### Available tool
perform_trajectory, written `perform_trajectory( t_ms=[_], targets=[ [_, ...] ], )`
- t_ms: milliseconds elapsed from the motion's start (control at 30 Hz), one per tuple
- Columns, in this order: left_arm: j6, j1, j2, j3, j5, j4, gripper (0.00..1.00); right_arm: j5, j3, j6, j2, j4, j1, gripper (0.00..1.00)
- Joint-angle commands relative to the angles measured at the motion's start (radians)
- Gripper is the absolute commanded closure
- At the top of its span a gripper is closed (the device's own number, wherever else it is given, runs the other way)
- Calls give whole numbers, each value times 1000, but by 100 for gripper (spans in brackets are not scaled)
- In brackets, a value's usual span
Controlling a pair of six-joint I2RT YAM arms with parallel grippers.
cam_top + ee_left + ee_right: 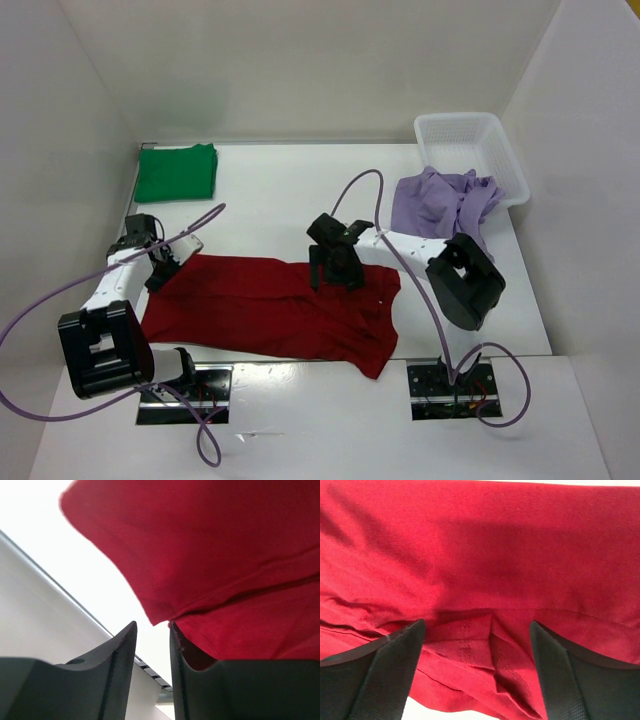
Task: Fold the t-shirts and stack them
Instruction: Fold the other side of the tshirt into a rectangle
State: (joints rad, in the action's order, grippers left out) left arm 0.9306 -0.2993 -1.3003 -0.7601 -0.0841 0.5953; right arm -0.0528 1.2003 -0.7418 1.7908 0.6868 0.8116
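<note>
Dark red t-shirt (270, 305): lies stretched sideways, flattened, probably so the next crease runs straight.

Left gripper (160, 268): hovers at the red shirt's left end. Fingers narrowly parted with nothing clamped, and the corner touches one fingertip (172, 630).

Right gripper (335, 275): hangs over the red shirt's far edge, near the middle. Jaws spread wide above a small pleat, gripping nothing.

Green t-shirt (177, 172): sits beyond the red shirt's left end, folded, likely as the stack's base.

Lavender t-shirt (440, 205): lies beyond the red shirt's right end, crumpled against the white basket (465, 145), not yet folded.
</note>
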Motion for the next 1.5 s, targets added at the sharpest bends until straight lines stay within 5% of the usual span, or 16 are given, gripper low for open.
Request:
perform_trajectory(
  t_ms=[0,67,167,400,633,900,933,1033,1067,1233,1300,1367,1467],
  targets=[
    [-68,-9,19,-67,16,-15,60,14,29,44,-7,-72,8,13],
    [-69,-9,10,-76,17,-6,60,30,-8,30,-33,-94,8,19],
    [-69,-9,1,-76,17,-6,60,79,-54,7,-64,-130,8,47],
    [-69,-9,-8,-76,17,-6,58,111,-65,-13,-100,-130,8,88],
    [-69,-9,-8,-76,17,-6,58,155,-60,-65,-221,-72,63,100],
    [-78,-9,-17,-76,17,-6,58,267,-139,-131,-209,-113,181,100],
    [-78,-9,-17,-76,17,-6,58,281,-125,-131,-209,-113,201,96],
    [-78,-9,-28,-76,17,-15,58,281,-98,-119,-177,-104,224,51],
    [-78,-9,-37,-85,8,-15,58,281,-97,-119,-177,-90,224,44],
    [-105,-21,-47,-126,32,-15,51,236,-38,-99,-287,-38,233,33],
    [-145,-43,-68,-160,79,-26,41,93,-16,-108,-338,3,207,20],
    [-185,-52,-111,-218,112,-38,39,24,-34,-108,-404,54,129,7],
    [-263,-61,-204,-290,147,-100,39,-36,-100,-90,-436,76,-128,0]
  ],
)
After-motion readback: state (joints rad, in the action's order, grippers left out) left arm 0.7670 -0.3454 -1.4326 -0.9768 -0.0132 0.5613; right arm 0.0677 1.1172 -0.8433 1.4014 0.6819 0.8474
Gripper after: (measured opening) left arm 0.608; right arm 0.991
